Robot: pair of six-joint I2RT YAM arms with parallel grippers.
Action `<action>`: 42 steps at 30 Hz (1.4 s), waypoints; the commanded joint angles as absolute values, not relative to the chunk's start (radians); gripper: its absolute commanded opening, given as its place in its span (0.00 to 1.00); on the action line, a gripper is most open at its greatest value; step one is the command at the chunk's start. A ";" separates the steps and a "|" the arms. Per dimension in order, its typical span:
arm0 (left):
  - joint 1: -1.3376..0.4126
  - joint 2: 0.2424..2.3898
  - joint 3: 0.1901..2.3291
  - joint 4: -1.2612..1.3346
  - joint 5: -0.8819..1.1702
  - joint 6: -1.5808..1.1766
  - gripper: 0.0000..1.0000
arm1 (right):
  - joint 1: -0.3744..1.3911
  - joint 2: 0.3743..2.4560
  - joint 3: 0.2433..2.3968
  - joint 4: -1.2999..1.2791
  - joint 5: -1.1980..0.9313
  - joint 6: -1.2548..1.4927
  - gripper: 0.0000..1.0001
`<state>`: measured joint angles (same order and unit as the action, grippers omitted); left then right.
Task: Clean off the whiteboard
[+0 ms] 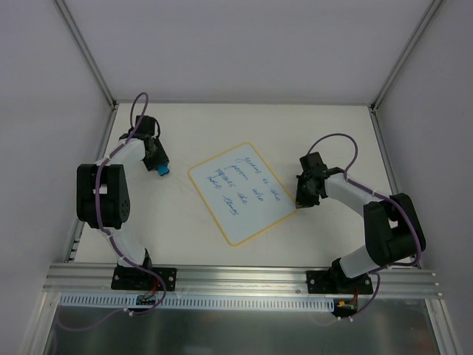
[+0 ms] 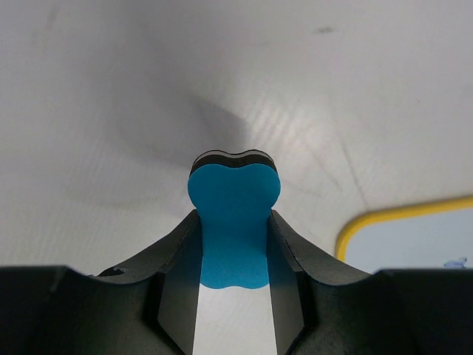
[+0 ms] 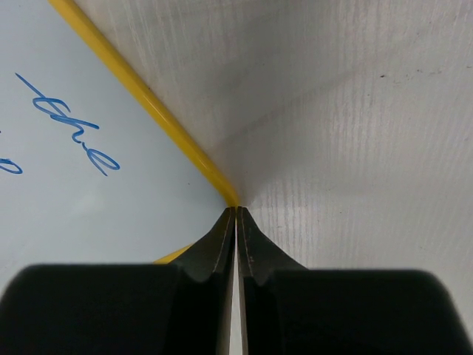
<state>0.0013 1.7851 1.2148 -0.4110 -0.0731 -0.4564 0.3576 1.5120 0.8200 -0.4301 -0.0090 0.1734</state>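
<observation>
The whiteboard (image 1: pixel 244 194) lies tilted at mid-table, pale blue-white with a yellow border and several lines of blue handwriting. Left of it, my left gripper (image 1: pixel 159 166) is shut on a small blue eraser (image 1: pixel 162 171). In the left wrist view the eraser (image 2: pixel 233 214) is pinched between the fingers (image 2: pixel 284 259), its dark felt side away from the camera, and a corner of the whiteboard (image 2: pixel 414 244) shows at the right. My right gripper (image 1: pixel 299 201) is shut with nothing in it. Its tips (image 3: pixel 235 209) rest at the yellow border of the whiteboard (image 3: pixel 89 148) at its right corner.
White walls (image 1: pixel 244 44) with metal corner posts enclose the table on three sides. An aluminium rail (image 1: pixel 244 277) carrying both arm bases runs along the near edge. Purple cables (image 1: pixel 336 140) loop over each arm.
</observation>
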 commanded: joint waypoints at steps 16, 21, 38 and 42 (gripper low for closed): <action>-0.472 1.917 1.402 -0.405 0.021 -0.041 0.16 | 0.373 1.539 0.834 -0.428 -0.034 0.175 0.07; -0.474 1.959 1.425 -0.405 0.008 -0.009 0.25 | 0.376 1.549 0.842 -0.425 -0.043 0.176 0.08; -0.474 1.973 1.430 -0.405 0.006 -0.015 0.46 | 0.379 1.554 0.830 -0.416 -0.067 0.172 0.09; -0.474 1.971 1.436 -0.405 0.006 -0.020 0.46 | 0.377 1.549 0.827 -0.416 -0.069 0.173 0.09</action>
